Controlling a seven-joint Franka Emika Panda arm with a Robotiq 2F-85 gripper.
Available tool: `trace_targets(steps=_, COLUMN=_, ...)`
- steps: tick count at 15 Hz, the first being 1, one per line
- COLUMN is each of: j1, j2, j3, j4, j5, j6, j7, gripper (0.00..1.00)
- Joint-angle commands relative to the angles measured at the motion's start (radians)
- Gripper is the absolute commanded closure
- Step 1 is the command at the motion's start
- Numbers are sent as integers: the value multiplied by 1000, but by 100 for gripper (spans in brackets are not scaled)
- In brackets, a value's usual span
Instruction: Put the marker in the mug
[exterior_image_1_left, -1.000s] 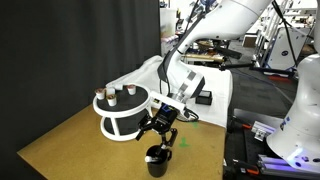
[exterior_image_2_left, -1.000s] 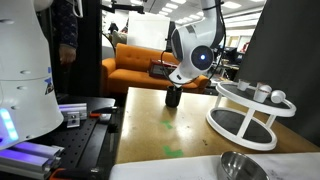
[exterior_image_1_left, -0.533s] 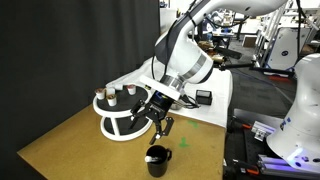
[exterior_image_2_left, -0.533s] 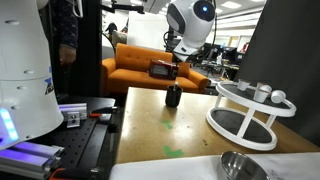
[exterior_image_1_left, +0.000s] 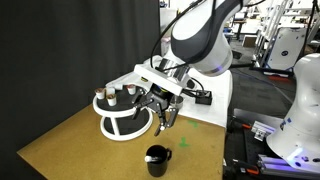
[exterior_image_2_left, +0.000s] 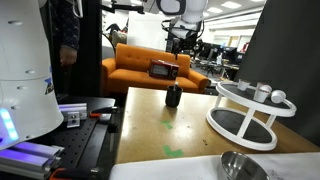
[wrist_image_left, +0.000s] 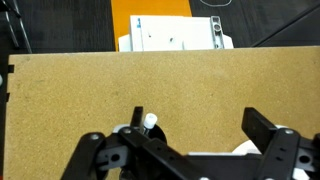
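**Hovering pincer (exterior_image_1_left: 163, 123) released, marker (wrist_image_left: 150, 121) inside mug (exterior_image_1_left: 157, 159)**

The pincer hung well above the black mug, its fingers spread apart and grasping nothing. The mug stood near an edge of the brown worktop (exterior_image_1_left: 75, 145). In the wrist view the marker stood inside the mug, its whitish end showing between the pincer's fingers.

Table (wrist_image_left: 60, 90) matt, grainy board; mug (exterior_image_1_left: 156, 160) smooth, dark; sofa (exterior_image_2_left: 135, 60) leather-like.

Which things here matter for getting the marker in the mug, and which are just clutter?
Job: mug; marker, whitish end showing; open tool.
Clutter: white round rack; black box; silver bowl.
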Motion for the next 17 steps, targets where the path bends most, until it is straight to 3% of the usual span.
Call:
trace_targets(steps=1, j1=-32, j2=-77, j3=8, j4=-87, j5=-278, j6=26, j7=271, gripper=0)
trace_targets(steps=3, j1=-69, j2=-116, j3=2, j4=-110, j5=-456, j6=-28, j7=428, gripper=0)
trace_targets(steps=7, j1=-140, j2=-198, j3=7, j4=-55, j5=-722, j6=-249, j7=705, gripper=0)
trace_targets(steps=11, j1=-156, j2=-259, j3=18, j4=17, j5=-791, j6=-418, j7=841, gripper=0)
trace_targets(steps=17, j1=-152, j2=-265, j3=19, j4=40, j5=-787, j6=-487, j7=891, gripper=0)
